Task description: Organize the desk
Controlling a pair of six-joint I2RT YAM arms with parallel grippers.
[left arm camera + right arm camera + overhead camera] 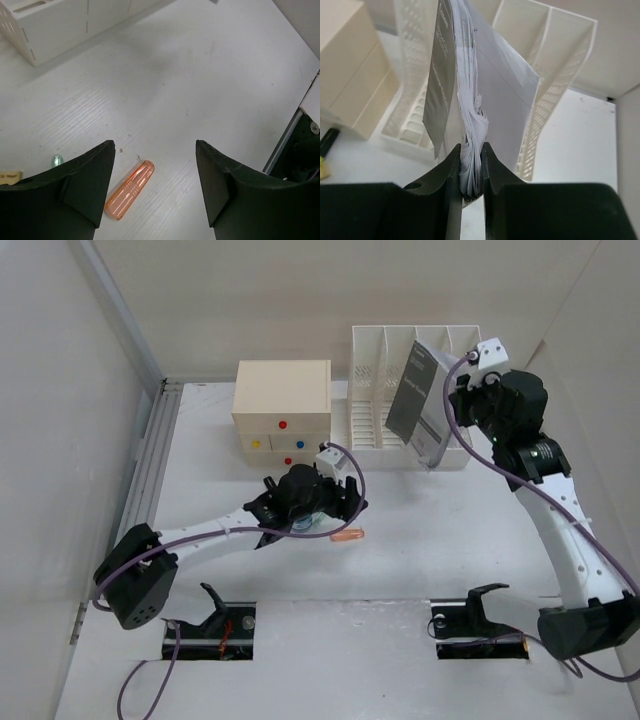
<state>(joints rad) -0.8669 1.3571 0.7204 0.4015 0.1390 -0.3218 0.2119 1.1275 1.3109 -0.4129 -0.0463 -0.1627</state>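
We've got our right gripper [470, 150] clamped on a booklet [490, 95] by one edge, so it hangs edge-on over the rack [385, 390], probably for slotting in, arm reared up high. Our left gripper [155, 147] stands wide apart over an orange tube [131, 189] on the desk [450, 530], that arm stretched low and forward.

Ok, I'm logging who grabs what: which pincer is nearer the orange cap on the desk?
Left. The left pincer hangs open just over the orange cap; the right pincer is far off at the file rack, shut on a booklet.
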